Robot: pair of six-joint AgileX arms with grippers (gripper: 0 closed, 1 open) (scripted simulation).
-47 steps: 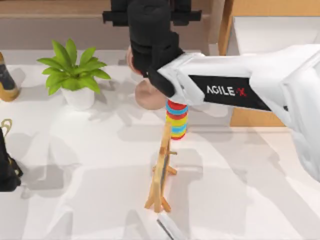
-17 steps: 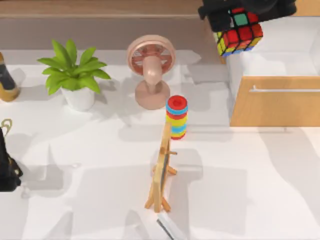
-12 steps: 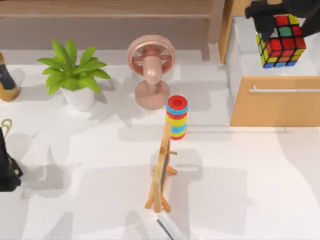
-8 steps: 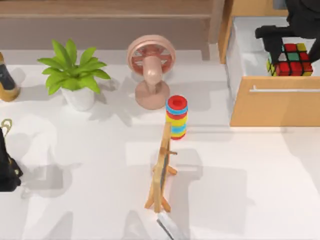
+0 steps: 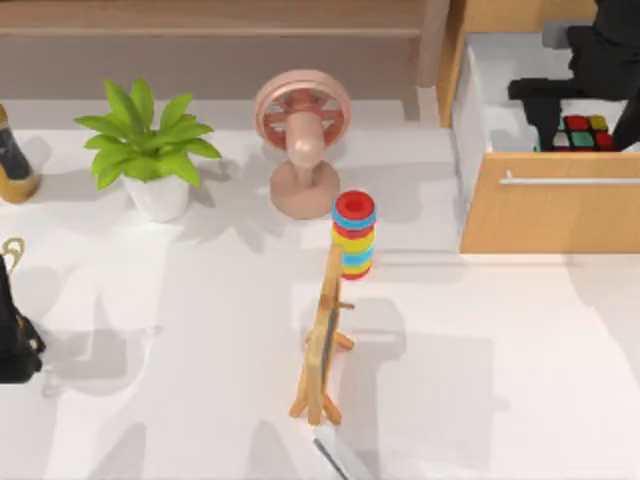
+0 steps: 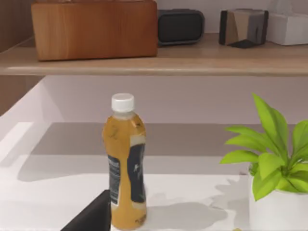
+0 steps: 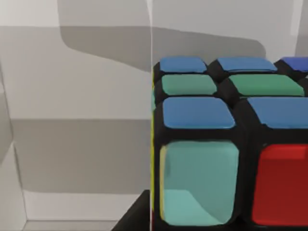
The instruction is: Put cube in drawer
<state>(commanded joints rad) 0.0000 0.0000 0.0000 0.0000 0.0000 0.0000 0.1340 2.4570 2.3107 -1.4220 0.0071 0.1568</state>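
Right gripper (image 5: pixel 585 112): black, low inside the open drawer (image 5: pixel 548 215) at the table's far right corner, partly cut off by the top view's right edge. Whether its fingers pinch the cube or stand clear of it cannot be told.

Cube (image 5: pixel 583 132): inside the drawer's white interior, close behind the wooden front panel. From above, only its upper face of red, green and yellow stickers is seen, the rest hidden behind the panel and under the gripper. The right wrist view adds the cube (image 7: pixel 231 144) at close range with blue, green, teal and red stickers against the drawer's white walls; whether it rests on the drawer floor cannot be made out.

Drawer handle (image 5: pixel 568 180): thin silver bar across the front panel.

Left gripper (image 5: pixel 15 335): black, parked at the table's left edge, mostly cut off; finger state cannot be told.

Left wrist view items: orange-drink bottle (image 6: pixel 124 163) upright with a white cap; potted plant (image 6: pixel 274 168) near it; wooden shelf (image 6: pixel 154 60) behind.

Mid-table, from above: pink fan (image 5: pixel 300 140), stack of coloured rings (image 5: pixel 353 235), small wooden easel (image 5: pixel 322 345).
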